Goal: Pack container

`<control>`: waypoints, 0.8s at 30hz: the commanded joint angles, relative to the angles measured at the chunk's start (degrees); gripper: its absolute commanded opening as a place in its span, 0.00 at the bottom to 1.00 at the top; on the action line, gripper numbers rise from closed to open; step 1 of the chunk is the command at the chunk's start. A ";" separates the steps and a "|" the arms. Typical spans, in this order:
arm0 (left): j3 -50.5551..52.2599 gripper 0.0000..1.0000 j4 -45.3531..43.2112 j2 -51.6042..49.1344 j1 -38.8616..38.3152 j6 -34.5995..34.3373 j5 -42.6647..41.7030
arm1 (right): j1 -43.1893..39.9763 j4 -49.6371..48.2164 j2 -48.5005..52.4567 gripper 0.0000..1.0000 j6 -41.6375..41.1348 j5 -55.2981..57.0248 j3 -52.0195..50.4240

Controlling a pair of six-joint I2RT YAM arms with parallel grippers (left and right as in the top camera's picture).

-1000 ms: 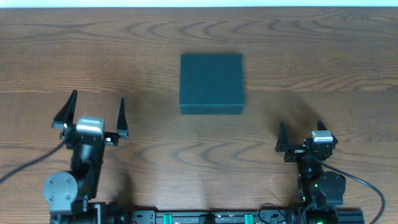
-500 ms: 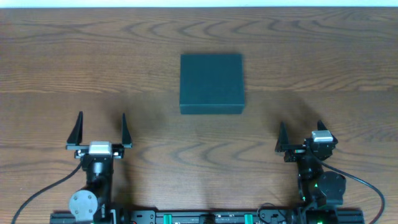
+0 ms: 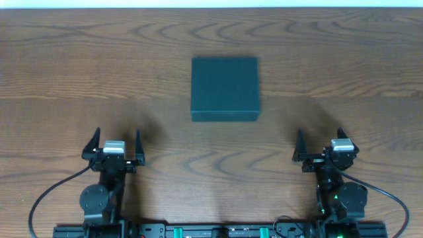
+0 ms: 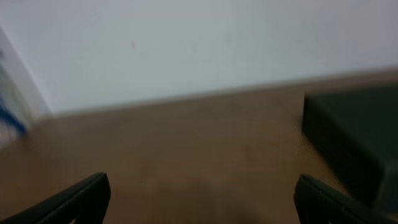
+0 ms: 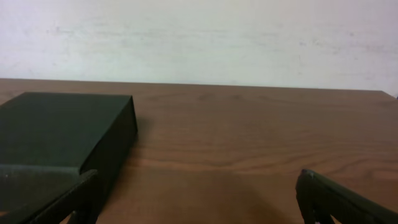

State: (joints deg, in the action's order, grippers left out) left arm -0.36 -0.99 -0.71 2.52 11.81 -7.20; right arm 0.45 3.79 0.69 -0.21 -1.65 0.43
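Observation:
The container [image 3: 225, 88] is a dark teal-green square box with its lid shut, in the middle of the wooden table [image 3: 344, 59]. It also shows at the right edge of the left wrist view [image 4: 357, 140] and at the left of the right wrist view [image 5: 59, 134]. My left gripper [image 3: 113, 142] is open and empty near the front left of the table, well apart from the container. My right gripper [image 3: 320, 144] is open and empty near the front right. Both wrist views show spread fingers with only bare table between them [image 4: 199, 199] [image 5: 199, 199].
A pale wall [image 5: 199, 37] rises behind the table's far edge. The arm bases and a rail [image 3: 218, 231] lie along the front edge. No snack packets are in view.
My left arm has drawn back toward the front edge and shifted right, its gripper staying open. The right arm and the container have not moved.

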 commanded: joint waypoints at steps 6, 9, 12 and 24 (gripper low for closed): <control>0.11 0.95 4.94 0.46 -0.02 -2.40 0.39 | -0.39 0.31 -0.37 0.99 0.04 0.17 -0.11; 0.11 0.95 5.01 0.46 -0.04 -2.40 0.66 | -0.39 0.31 -0.37 0.99 0.04 0.17 -0.11; 0.11 0.95 5.07 0.46 -0.02 -2.40 1.33 | -0.39 0.31 -0.37 0.99 0.04 0.17 -0.11; 0.11 0.95 5.07 0.44 -0.02 -2.43 3.17 | -0.39 0.31 -0.37 0.99 0.04 0.17 -0.11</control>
State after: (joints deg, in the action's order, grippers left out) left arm -0.75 0.82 -0.60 2.52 10.09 -4.49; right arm 0.45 3.81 0.69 -0.21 -1.65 0.43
